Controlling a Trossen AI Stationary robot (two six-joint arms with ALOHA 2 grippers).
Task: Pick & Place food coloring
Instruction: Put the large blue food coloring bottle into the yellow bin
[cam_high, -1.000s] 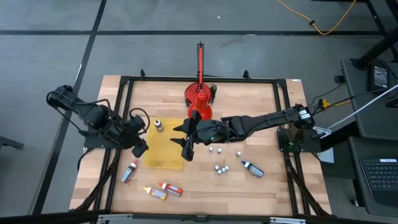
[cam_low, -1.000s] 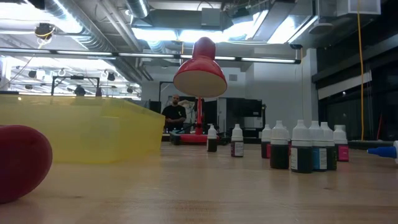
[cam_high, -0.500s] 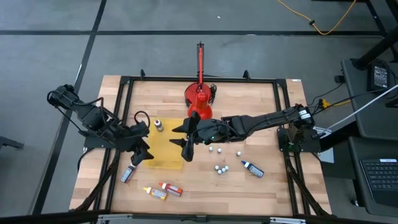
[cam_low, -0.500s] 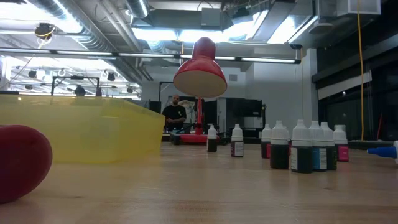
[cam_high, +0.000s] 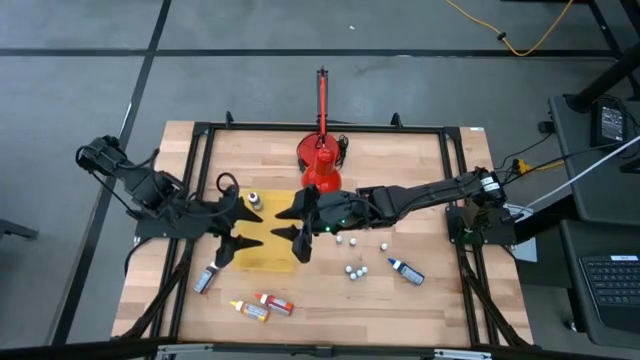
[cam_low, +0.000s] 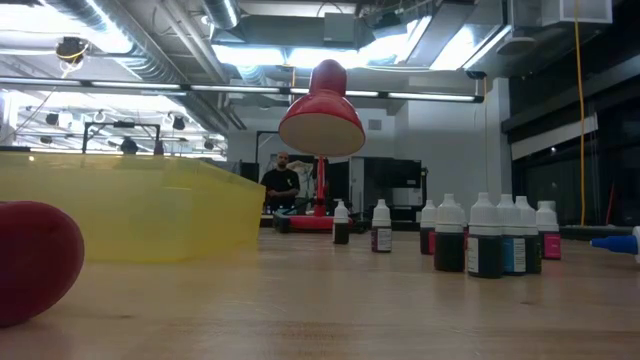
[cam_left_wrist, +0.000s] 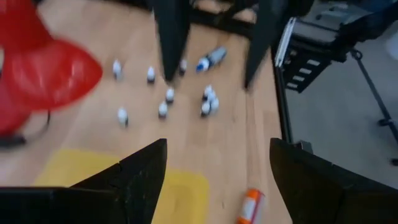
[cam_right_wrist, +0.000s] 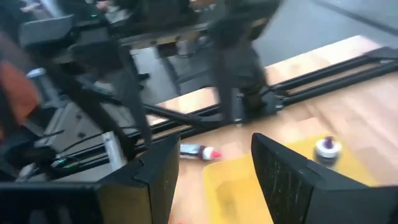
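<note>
Presently both end effectors are spread apart and empty over the yellow tray (cam_high: 262, 262), the left end effector (cam_high: 236, 227) close by the right end effector (cam_high: 291, 228); a collision is risked. Food coloring bottles (cam_high: 352, 270) are scattered around the tray on the wooden tabletop (cam_high: 420, 160), before a red lamp (cam_high: 320, 160) and grey floor.
</note>
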